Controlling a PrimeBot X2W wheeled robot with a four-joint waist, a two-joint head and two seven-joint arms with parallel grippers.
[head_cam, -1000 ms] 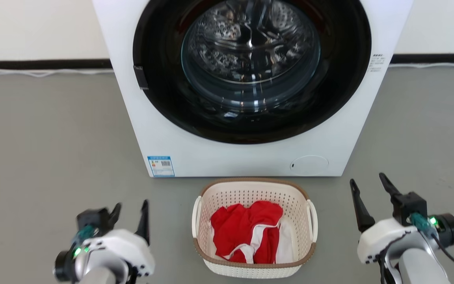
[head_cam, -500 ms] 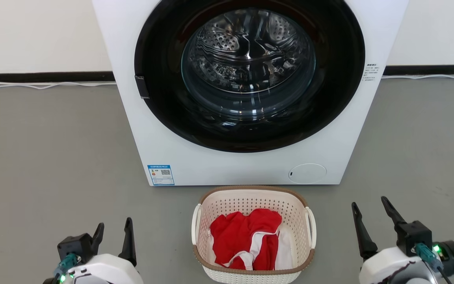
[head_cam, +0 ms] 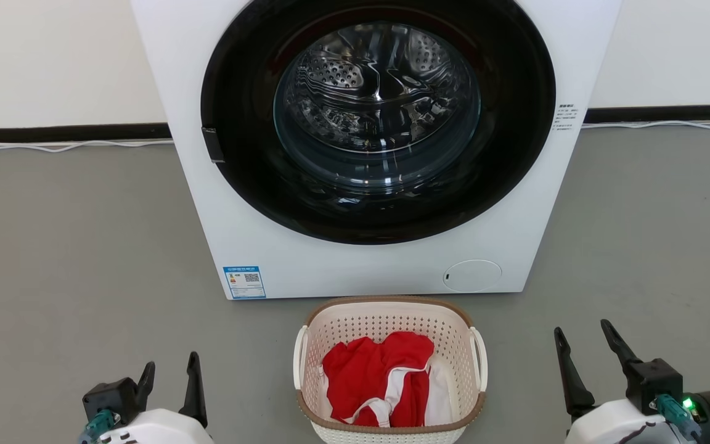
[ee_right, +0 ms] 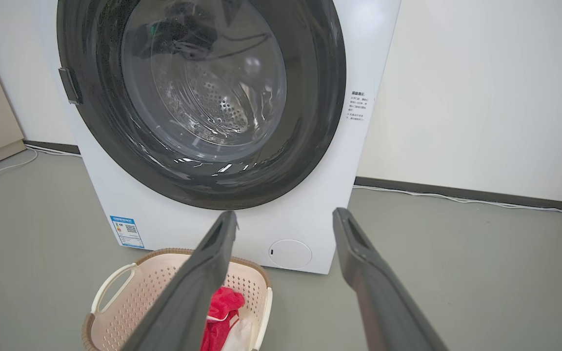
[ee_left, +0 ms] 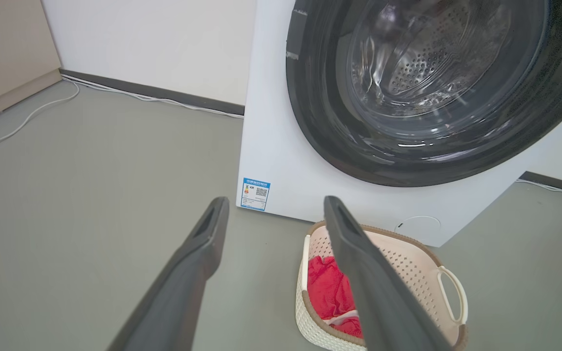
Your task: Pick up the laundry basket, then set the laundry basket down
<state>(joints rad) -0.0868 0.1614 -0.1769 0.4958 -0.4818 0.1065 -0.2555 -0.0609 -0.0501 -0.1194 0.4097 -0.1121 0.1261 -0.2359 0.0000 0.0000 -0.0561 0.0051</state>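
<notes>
Nearest, the left hand (head_cam: 171,361) and the right hand (head_cam: 581,327) hung above the grey floor (head_cam: 84,246), each with its fingers spread open and holding nothing. Between them the laundry basket (head_cam: 386,320) sat on the floor with red and white clothes (head_cam: 373,376) inside. Just beyond it stood the white washer (head_cam: 355,271).

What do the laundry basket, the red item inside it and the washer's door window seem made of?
Laundry basket: apparently moulded plastic, matte cream, with even rows of holes; the brown rim band only looks woven. Red item: soft fabric, white-trimmed, shown by folds. Door window: probably glass, clear and glossy with sharp reflections.
</notes>
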